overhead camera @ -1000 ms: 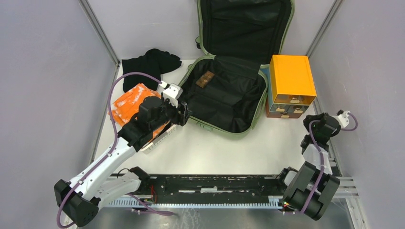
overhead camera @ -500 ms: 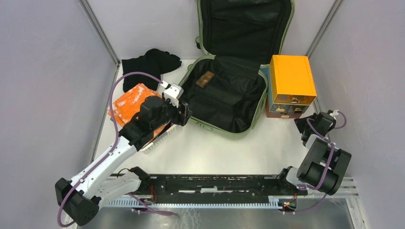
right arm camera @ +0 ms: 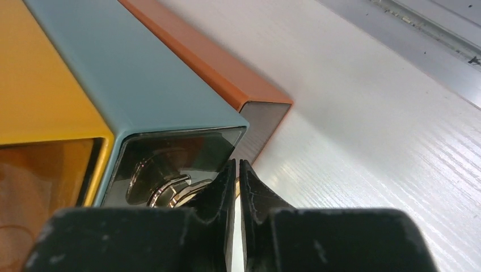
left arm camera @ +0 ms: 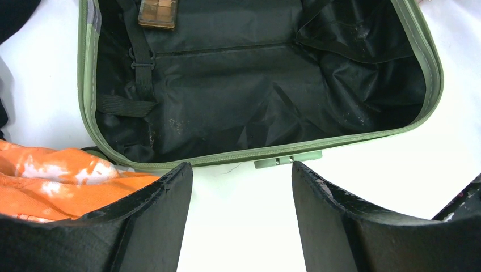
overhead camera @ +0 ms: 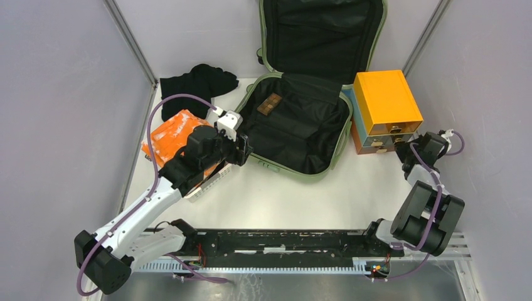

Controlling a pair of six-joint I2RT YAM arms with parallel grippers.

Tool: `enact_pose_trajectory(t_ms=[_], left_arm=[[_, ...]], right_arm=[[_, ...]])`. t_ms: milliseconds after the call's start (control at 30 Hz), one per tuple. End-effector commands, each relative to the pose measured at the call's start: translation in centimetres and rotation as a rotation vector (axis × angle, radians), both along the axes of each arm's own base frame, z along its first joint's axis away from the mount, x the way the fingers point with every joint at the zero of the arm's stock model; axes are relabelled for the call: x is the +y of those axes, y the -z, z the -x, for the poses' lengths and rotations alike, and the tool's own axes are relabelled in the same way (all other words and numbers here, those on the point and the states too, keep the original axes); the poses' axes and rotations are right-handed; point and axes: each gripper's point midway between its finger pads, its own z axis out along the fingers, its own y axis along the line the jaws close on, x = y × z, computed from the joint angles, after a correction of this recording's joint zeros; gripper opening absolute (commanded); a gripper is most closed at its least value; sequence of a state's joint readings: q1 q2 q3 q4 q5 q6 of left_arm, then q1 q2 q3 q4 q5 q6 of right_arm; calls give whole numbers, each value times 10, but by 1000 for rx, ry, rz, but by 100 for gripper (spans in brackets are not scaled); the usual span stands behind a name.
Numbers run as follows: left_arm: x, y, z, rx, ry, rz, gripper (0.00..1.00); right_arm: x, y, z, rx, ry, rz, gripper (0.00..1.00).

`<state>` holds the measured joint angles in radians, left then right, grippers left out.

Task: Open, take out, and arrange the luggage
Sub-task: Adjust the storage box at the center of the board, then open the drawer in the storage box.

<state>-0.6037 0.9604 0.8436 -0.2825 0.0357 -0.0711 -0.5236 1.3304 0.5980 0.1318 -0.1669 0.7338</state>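
The luggage (overhead camera: 295, 128), lid up, lies just right of the empty, spread-jawed left gripper (overhead camera: 242, 150), long axis running up-frame; the closed right gripper (overhead camera: 406, 152) sits farther, lower right.

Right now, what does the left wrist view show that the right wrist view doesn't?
Left wrist only: the open luggage with its black lining, a small brown block at its far end, an orange bundle at lower left, and the left gripper with its jaws wide apart.
Right wrist only: the yellow, light-blue and orange drawer box, a metal pull on its front, and the right gripper, jaws nearly together, right at that pull.
Both: the white table.
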Motion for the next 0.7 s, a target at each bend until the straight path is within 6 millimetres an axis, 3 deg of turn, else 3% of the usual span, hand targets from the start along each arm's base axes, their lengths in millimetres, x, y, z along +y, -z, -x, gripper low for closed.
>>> enact_pose_trajectory(t_ms=[0, 333, 467, 667], left_arm=[[1, -6, -6, -50, 6, -26, 71], [0, -4, -6, -46, 8, -29, 71], [1, -4, -6, -46, 3, -31, 71], [1, -2, -7, -42, 2, -36, 71]], right_arm=[[1, -51, -20, -173, -49, 95, 13], [31, 1, 19, -160, -99, 62, 26], [40, 4, 18, -208, -121, 21, 35], [46, -3, 12, -269, -143, -15, 37]])
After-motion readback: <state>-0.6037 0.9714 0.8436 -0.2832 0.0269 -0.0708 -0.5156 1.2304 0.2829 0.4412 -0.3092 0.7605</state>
